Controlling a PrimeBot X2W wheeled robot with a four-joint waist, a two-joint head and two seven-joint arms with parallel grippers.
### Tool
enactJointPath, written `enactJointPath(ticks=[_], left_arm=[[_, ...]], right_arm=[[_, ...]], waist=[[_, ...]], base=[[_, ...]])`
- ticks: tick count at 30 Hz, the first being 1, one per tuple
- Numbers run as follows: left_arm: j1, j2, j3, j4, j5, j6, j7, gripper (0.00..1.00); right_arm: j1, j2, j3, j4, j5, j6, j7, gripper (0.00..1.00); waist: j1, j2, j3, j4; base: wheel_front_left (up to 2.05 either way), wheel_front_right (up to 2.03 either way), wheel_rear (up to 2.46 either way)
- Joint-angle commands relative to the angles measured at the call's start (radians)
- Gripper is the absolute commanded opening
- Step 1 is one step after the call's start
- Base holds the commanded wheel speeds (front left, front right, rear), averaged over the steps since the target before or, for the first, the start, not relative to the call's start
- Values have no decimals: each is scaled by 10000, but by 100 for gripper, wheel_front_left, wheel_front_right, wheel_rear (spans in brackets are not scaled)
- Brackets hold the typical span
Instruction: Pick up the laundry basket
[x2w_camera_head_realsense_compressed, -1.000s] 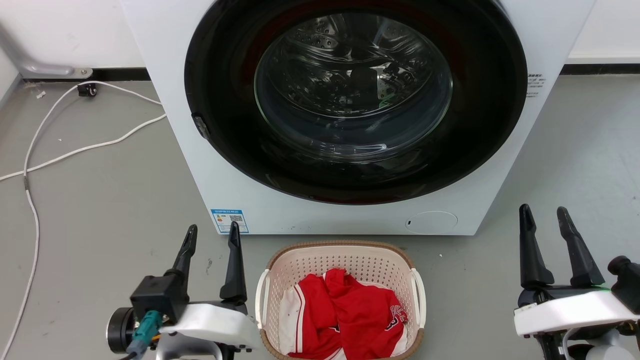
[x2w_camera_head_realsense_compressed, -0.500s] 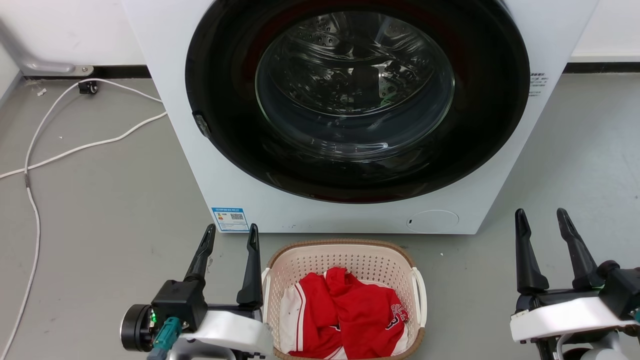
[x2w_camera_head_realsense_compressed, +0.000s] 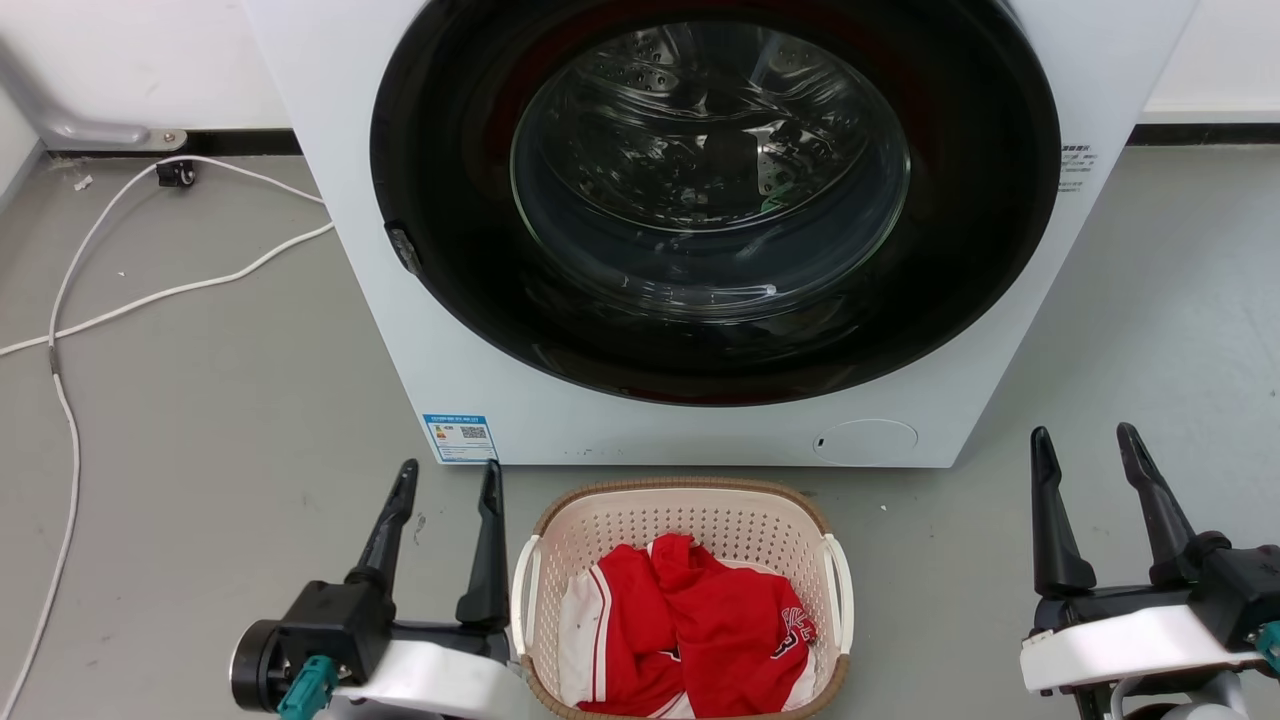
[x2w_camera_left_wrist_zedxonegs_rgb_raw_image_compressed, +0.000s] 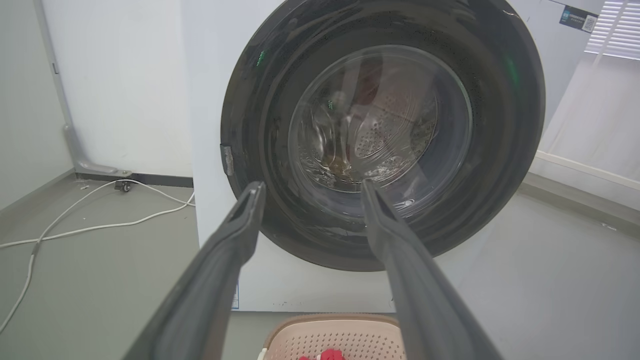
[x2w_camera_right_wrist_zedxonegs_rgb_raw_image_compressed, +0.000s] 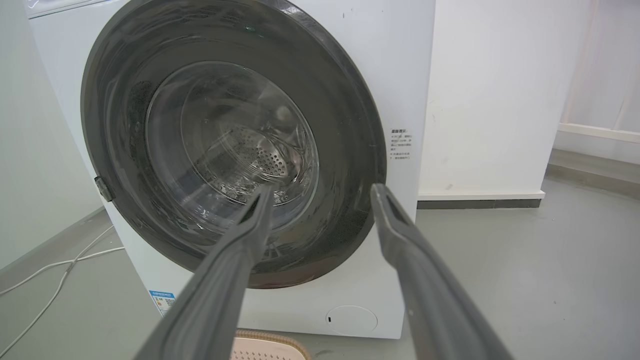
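Grey, smooth floor (x2w_camera_head_realsense_compressed: 200, 450) runs under everything. Nearest me are my left jaws and right jaws, both spread open and holding nothing, their long dark fingers (x2w_camera_head_realsense_compressed: 487, 560) aimed at the machine ahead. Between them, on the floor, sits the laundry basket (x2w_camera_head_realsense_compressed: 690, 522). Its near end is cut off by the head view's lower edge, so I cannot be sure of its long axis.

What matters is the sideways gap. My left jaws stand just beside the left handle (x2w_camera_head_realsense_compressed: 521, 600), while my right jaws are well apart from the right handle (x2w_camera_head_realsense_compressed: 843, 590), so I judge the right arm has further to close in.

The basket is cream plastic with rounded corners, walls pierced by rows of small holes and a brown woven-look rim (x2w_camera_head_realsense_compressed: 680, 487). Its handles are slim white loops. A crumpled red and white garment (x2w_camera_head_realsense_compressed: 700, 630) lies soft inside.

Just beyond stands the white washing machine (x2w_camera_head_realsense_compressed: 480, 380), with a glossy black round door (x2w_camera_head_realsense_compressed: 715, 190) over a perforated steel drum. A white cable (x2w_camera_head_realsense_compressed: 150, 300) trails across the floor at left, toward the pale wall (x2w_camera_head_realsense_compressed: 150, 60).
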Motion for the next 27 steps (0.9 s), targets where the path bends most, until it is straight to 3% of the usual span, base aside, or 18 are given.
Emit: enactJointPath(ticks=[1, 5, 12, 27], left_arm=[[92, -58, 51, 13, 291, -328, -84, 100], [155, -267, 294, 84, 739, -829, -161, 100], [321, -532, 569, 203, 1440, -1294, -282, 100], [405, -673, 755, 696, 2002, -1693, -423, 100]], right_arm=[[84, -17, 21, -70, -240, -3, -106, 100], [61, -17, -12, -79, -344, -3, -177, 100], [94, -16, 32, -56, -932, -3, -305, 100], [152, -16, 54, -37, -1386, -3, -439, 100]], waist=[[-1, 0, 1, -1], [-1, 0, 39, 1], [-1, 0, 73, -1], [-1, 0, 3, -22]], base=[[0, 0, 0], [0, 0, 0], [0, 0, 0], [0, 0, 0]])
